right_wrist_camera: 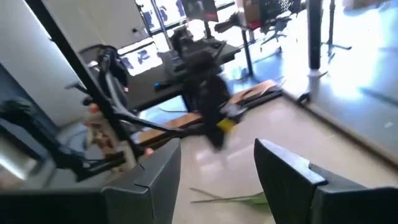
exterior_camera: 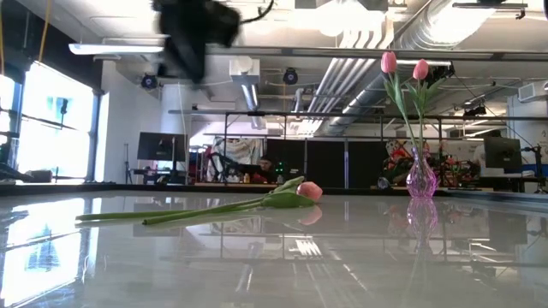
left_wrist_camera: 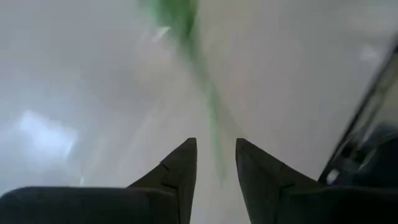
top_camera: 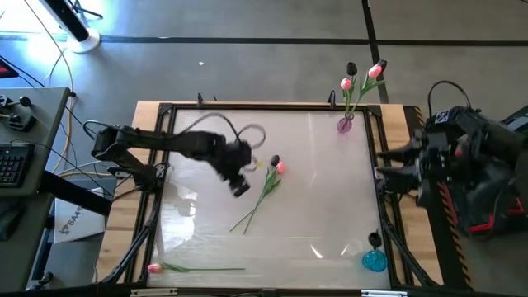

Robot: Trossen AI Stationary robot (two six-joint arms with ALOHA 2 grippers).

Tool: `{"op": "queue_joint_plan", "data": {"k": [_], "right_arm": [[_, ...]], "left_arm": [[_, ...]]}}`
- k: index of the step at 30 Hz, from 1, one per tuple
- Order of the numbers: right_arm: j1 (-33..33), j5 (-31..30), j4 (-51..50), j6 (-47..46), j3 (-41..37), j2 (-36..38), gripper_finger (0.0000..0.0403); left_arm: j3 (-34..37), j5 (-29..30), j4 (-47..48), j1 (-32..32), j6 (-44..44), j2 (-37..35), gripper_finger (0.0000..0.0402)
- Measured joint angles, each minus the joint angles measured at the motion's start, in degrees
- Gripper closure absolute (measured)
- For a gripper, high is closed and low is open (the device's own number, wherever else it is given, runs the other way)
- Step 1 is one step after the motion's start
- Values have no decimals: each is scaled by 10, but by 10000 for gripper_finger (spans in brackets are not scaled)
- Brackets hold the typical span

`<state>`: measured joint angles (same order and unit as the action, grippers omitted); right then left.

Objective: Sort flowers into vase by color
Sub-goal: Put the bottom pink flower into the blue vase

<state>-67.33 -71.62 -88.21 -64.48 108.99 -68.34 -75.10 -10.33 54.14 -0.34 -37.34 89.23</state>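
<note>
Light, floppy tulips: take the stem, not the head.

Your left gripper (top_camera: 240, 186) hangs with fingers parted, empty; the tulips (top_camera: 262, 191) lie well below its tips, stem seemingly between them. Right gripper (right_wrist_camera: 217, 171), parted, waits aside.

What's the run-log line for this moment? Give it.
left gripper: open, above mid-table | two tulips: lying loose below it | right gripper: open, waiting at right edge

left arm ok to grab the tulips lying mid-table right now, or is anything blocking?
Probably yes. The left gripper hangs well above the green stem, fingers apart, with the pair of tulips lying flat on the bare table. Nothing lies between them; the right gripper is out of the way, at the table's right side.
</note>
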Motion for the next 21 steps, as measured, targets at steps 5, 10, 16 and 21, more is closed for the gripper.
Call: {"op": "queue_joint_plan", "data": {"k": [5, 10, 16, 21], "right_arm": [[32, 5, 7, 67, 1, 23, 210], [68, 73, 30, 76, 1, 29, 210], [121, 158, 41, 18, 0, 10, 210], [182, 229, 41, -39, 0, -20, 210]], "left_arm": [[12, 9, 73, -85, -123, -4, 311], [12, 19, 76, -170, -259, -3, 311], [12, 32, 76, -239, -387, -3, 310], [12, 37, 75, -300, -453, -3, 295]]}}
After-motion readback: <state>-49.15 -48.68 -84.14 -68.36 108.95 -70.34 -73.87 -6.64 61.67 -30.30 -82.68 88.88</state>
